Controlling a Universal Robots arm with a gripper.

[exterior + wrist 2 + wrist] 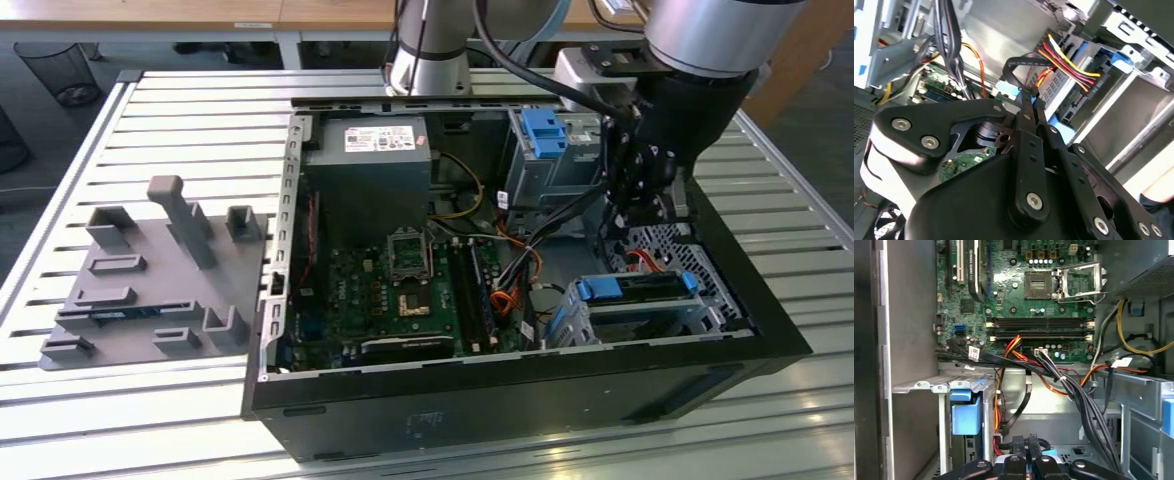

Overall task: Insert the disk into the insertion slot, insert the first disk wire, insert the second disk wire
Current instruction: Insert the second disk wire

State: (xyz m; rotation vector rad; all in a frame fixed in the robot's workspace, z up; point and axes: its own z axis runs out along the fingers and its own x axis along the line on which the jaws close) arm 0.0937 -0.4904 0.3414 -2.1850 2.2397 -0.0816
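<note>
disk [638, 287] seated in insertion slot [587, 318], low in the case by the exterior view's right | gripper [1026, 96] jaws pinched narrow on light-blue wire plug [1006, 89] | advice: square the plug to the port, press gently

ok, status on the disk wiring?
Gripper jaws shut on light-blue plastic wire connector. Silver blue-framed disk seated in low perforated metal slot. Black cable bundle close beside gripper.
</note>
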